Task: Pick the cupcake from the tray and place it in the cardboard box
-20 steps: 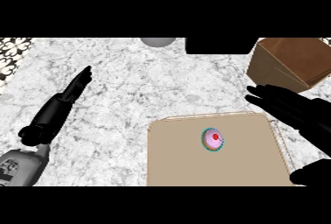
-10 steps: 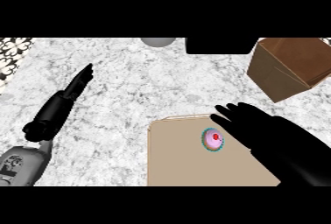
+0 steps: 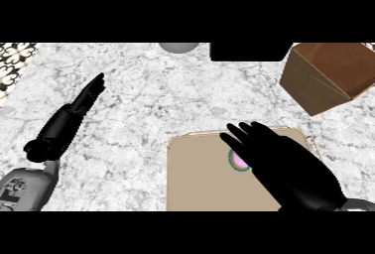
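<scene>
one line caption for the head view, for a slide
Right hand reaches over the cupcake on the tray; cardboard box waits upper right, left hand lies open.

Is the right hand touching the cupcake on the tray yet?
Cannot tell. The head view shows the right hand overlapping the cupcake, hiding about half of it; from above, contact or hover look alike.

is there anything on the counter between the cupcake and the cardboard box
Nothing visible. The cupcake sits on the tray, partly covered by the right hand above it. Between the tray and the cardboard box at the upper right, only bare marble counter shows.
</scene>
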`<control>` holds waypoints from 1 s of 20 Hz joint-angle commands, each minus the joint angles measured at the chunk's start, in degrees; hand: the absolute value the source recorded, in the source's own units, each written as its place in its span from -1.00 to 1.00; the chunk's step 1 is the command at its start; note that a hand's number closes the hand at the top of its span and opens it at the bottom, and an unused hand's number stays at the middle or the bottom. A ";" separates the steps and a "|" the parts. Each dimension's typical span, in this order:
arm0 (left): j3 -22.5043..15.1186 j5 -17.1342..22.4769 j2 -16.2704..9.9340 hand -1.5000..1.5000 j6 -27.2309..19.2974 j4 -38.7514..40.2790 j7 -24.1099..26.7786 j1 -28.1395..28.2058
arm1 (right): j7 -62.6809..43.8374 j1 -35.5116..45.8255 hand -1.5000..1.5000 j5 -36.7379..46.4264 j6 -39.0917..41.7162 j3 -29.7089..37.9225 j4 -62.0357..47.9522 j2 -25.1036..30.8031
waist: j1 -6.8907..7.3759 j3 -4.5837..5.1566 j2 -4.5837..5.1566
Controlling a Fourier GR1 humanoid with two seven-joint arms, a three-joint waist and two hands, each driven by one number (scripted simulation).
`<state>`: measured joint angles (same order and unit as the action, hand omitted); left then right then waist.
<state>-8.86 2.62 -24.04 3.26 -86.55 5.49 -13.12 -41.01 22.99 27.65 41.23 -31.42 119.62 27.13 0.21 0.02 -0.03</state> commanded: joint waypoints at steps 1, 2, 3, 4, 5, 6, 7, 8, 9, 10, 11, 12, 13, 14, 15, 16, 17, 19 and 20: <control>0.19 -1.86 1.83 0.00 0.11 0.13 -1.02 -0.64 | 0.63 -2.63 -1.00 9.57 -2.36 -5.09 -2.17 -2.37 | -0.16 -0.03 0.02; 0.23 -1.78 3.18 0.00 -0.25 -0.35 -2.08 -0.38 | 0.55 -3.01 -1.00 10.27 -2.23 -4.52 -2.30 -3.16 | -0.17 -0.03 0.01; 3.62 0.16 -0.29 0.00 3.69 0.16 1.03 1.17 | 3.42 -3.51 -1.00 11.12 -2.74 -2.85 -3.10 -2.21 | -0.08 -0.03 0.02; 0.10 -3.13 3.37 0.00 0.36 -1.07 -1.65 1.04 | -1.21 2.80 -1.00 7.84 1.95 -0.42 -5.31 -7.37 | 0.05 -0.01 0.01; 3.36 -1.42 1.54 0.00 2.31 -0.81 -1.98 -1.22 | 5.00 -3.36 -1.00 13.30 -3.74 -2.68 -5.45 -3.58 | -0.14 -0.04 0.03; 2.85 -2.88 0.90 0.00 3.22 -1.74 0.61 2.30 | 3.34 -1.46 -1.00 13.16 -1.72 -3.16 -7.14 -6.54 | 0.04 -0.02 0.01; 1.01 -4.04 4.66 0.00 1.42 1.04 -1.02 -0.79 | 8.49 -2.11 -1.00 14.42 -3.86 -1.14 -8.63 -3.81 | -0.18 -0.03 0.07; 3.17 -3.89 2.75 0.00 2.81 0.12 3.23 2.50 | 5.33 -3.85 -1.00 13.37 0.61 -0.55 -3.70 -3.21 | -0.20 -0.02 -0.01; 3.11 -4.08 3.90 0.00 2.17 -0.60 -1.01 0.46 | 10.63 -2.79 -1.00 15.29 -2.36 0.89 -8.71 -2.70 | -0.12 -0.03 0.03; 3.83 -3.04 2.54 0.00 4.10 -1.41 -0.57 1.04 | 6.96 -3.23 -1.00 19.12 -4.23 -5.30 -10.26 -7.16 | 0.01 -0.03 0.02; 1.33 -6.06 5.56 0.00 1.31 -2.81 -1.49 2.31 | 7.65 -3.13 -1.00 18.58 -2.22 -2.88 -9.76 -6.35 | -0.06 -0.03 0.00; 4.33 -5.24 4.33 0.00 3.66 4.03 3.20 -0.29 | 6.91 -3.31 -1.00 19.85 -2.13 -3.57 -9.78 -7.68 | -0.24 -0.01 0.05; 2.99 -5.53 5.63 0.00 2.45 -2.96 -2.57 1.81 | 5.55 -5.05 -1.00 19.03 1.17 -2.29 -5.34 -6.85 | -0.19 -0.02 -0.04; 4.95 -4.48 3.80 0.00 4.35 -3.91 -1.21 3.02 | 8.89 -5.62 -1.00 19.57 0.24 -0.38 -5.99 -4.57 | -0.13 -0.03 -0.03; 5.84 -4.21 4.48 0.00 5.20 1.05 -0.22 -1.13 | 9.58 -2.97 -1.00 21.31 -1.20 -0.99 -11.56 -7.22 | -0.16 -0.02 0.05; 4.80 -5.53 5.83 0.00 4.13 -0.38 -1.35 0.15 | 10.06 -5.25 -1.00 21.38 0.62 -0.29 -8.46 -5.22 | -0.24 -0.02 0.01; 4.92 -6.20 5.47 0.00 4.32 -3.42 -1.63 1.11 | 10.54 -4.01 -1.00 21.55 0.27 1.57 -9.58 -6.71 | -0.12 -0.02 0.00; 5.88 -7.23 6.32 0.00 4.74 1.20 1.36 0.92 | 12.42 -3.43 -1.00 22.80 -0.06 1.34 -12.63 -8.83 | -0.16 -0.02 0.04; 5.35 -6.50 6.00 0.00 5.45 -3.44 -0.76 3.19 | 14.25 -1.43 -1.00 23.22 -1.43 1.51 -16.54 -9.81 | 0.08 -0.02 0.03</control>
<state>-4.01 -3.28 -18.71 7.61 -88.06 5.15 -11.43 -30.43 19.53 49.22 40.29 -31.62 108.04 19.33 0.12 0.00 -0.01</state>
